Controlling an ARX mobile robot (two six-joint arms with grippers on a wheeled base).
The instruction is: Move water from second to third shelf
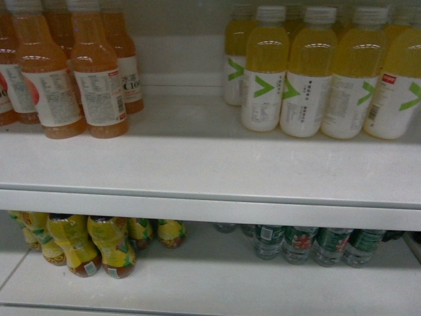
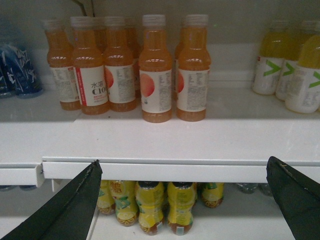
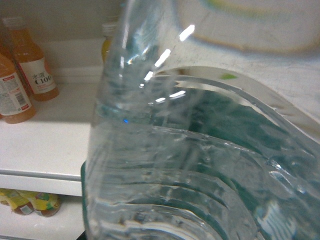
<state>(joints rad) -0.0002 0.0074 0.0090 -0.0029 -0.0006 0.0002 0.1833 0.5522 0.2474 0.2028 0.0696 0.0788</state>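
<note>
Water bottle (image 3: 190, 165) fills my right wrist view, hand state untellable; left hand (image 2: 185, 200) spread before white shelf (image 2: 165, 145).

A white upper shelf (image 1: 197, 164) carries orange drink bottles (image 1: 99, 85) at the left and yellow drink bottles with white labels (image 1: 309, 79) at the right, well apart. On the lower shelf (image 1: 197, 276), yellow-wrapped bottles (image 1: 112, 247) stand left, and green-labelled water bottles (image 1: 299, 243) stand in a row at the right.
</note>
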